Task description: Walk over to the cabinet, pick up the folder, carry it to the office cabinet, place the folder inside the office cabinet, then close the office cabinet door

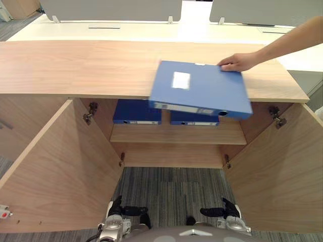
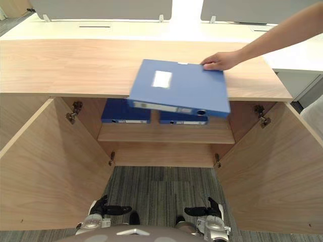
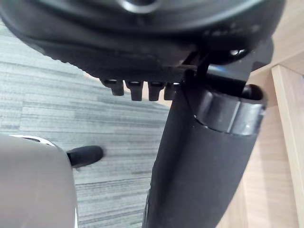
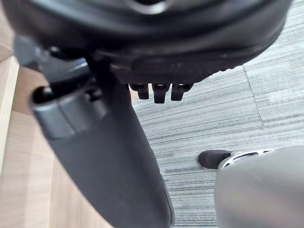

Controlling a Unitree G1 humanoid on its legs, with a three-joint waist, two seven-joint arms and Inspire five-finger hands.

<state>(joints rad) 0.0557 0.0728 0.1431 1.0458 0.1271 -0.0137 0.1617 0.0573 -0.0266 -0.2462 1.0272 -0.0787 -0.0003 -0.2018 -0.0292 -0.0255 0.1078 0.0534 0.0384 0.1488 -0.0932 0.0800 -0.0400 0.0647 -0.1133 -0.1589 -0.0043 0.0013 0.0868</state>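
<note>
A blue folder [image 1: 202, 88] with a white label lies on the wooden cabinet top [image 1: 75, 65], and its near edge juts out over the front. A person's hand [image 1: 237, 62] rests on its far right corner. Both cabinet doors stand wide open. My left hand [image 1: 123, 209] and right hand [image 1: 222, 210] hang low over the carpet in front of the cabinet, well below the folder, fingers relaxed and holding nothing. In the wrist views my left hand [image 3: 142, 57] and right hand [image 4: 156, 47] point down at the floor.
Two more blue folders [image 1: 136, 113] [image 1: 194, 120] lie flat on the inner shelf [image 1: 176, 133]. The left door [image 1: 55, 171] and right door [image 1: 277, 171] flank a strip of grey carpet [image 1: 171, 186]. A white desk [image 1: 151, 30] with partition screens stands behind the cabinet.
</note>
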